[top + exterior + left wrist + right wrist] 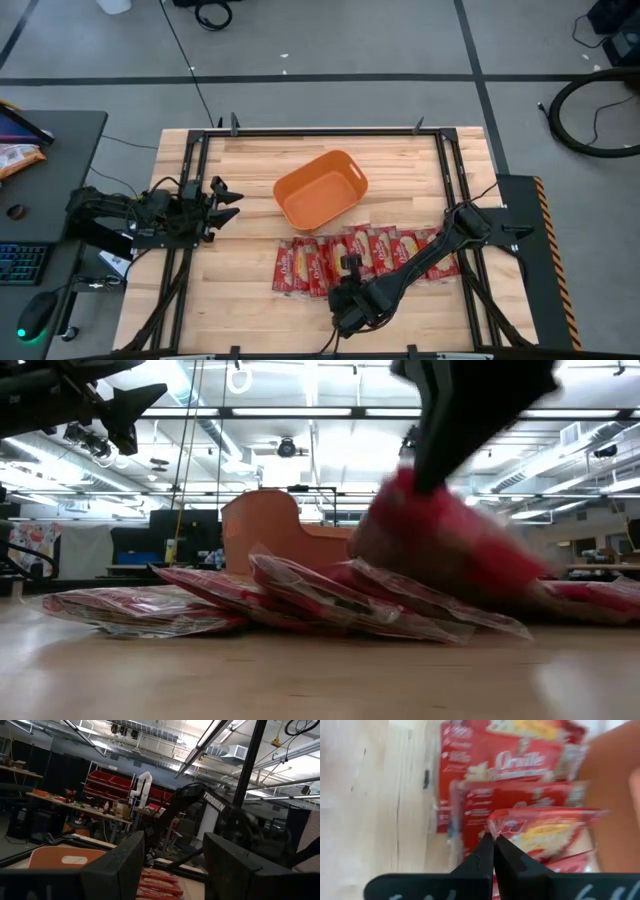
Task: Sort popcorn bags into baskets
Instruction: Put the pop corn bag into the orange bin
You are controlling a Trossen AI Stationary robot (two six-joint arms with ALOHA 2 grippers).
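Several red popcorn bags (385, 248) lie in an overlapping row along the near half of the table, each resting partly on its neighbour (200, 605). The orange basket (320, 188) stands beyond them at the table's middle, nothing showing inside it. My right gripper (350, 265) reaches in from the near side over the row and is shut on one bag (545, 832), which shows blurred and raised in the low view (440, 550). My left gripper (228, 192) hovers open at the table's left, level, pointing toward the basket (65, 857). My right gripper pinches one popcorn bag by its edge near a corner (501, 822) between the two shut fingertips (485, 851). The fingers come slanting down from the table's near side. The bag is tilted, its held end raised above the row; whether its far end rests on other bags I cannot tell.
Black frame rails (195, 200) run along the table's left, right and far sides. Bare wood (235, 290) lies near-left of the row. A side desk on the left holds an orange and white snack bag (15, 157), a keyboard and a mouse.
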